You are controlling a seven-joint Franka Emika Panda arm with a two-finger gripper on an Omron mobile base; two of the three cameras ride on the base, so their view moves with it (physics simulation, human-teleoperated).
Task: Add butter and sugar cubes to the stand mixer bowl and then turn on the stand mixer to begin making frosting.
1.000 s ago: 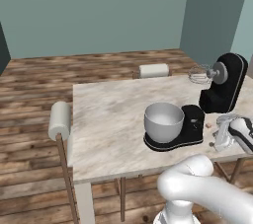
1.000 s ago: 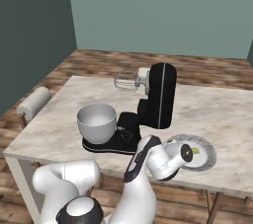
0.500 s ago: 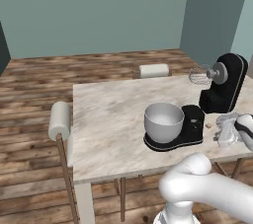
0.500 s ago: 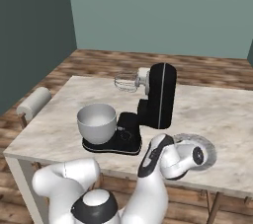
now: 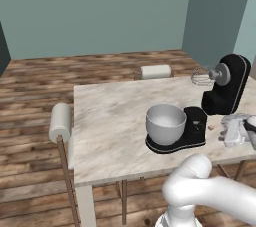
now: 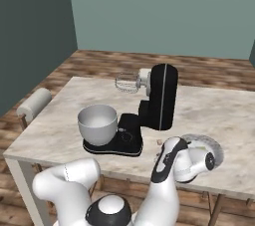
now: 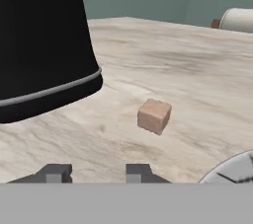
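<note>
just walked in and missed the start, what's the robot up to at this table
A white robot arm has reached low over the right end of the pale marble table, by the shallow grey-white plate. From the hand camera, its dark fingers hover just above the tabletop with nothing between them. A small tan sugar cube lies on the marble just ahead, beside the glossy black stand mixer. The round silver-grey metal mixer bowl sits on the mixer's base, whisk head raised, and looks empty.
</note>
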